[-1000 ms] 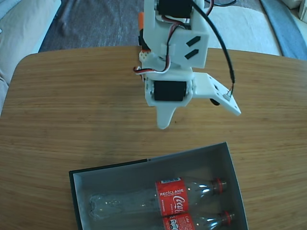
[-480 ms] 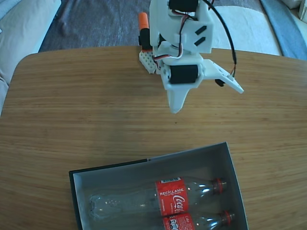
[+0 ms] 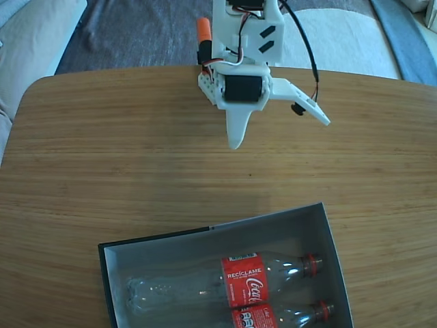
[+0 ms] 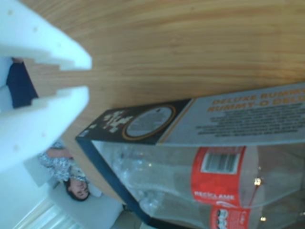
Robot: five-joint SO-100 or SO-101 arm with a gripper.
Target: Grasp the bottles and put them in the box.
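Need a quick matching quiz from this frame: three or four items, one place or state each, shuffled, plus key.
Items:
1. bottles
2. box
3. gripper
4. table

Places or states:
A. above bare wood, holding nothing
B. wooden, rounded corners
C. lying side by side, caps toward the right in the fixed view
D. at the table's near edge, black outside, grey inside

Pairs: 1-C, 2-D, 3-A, 4-B
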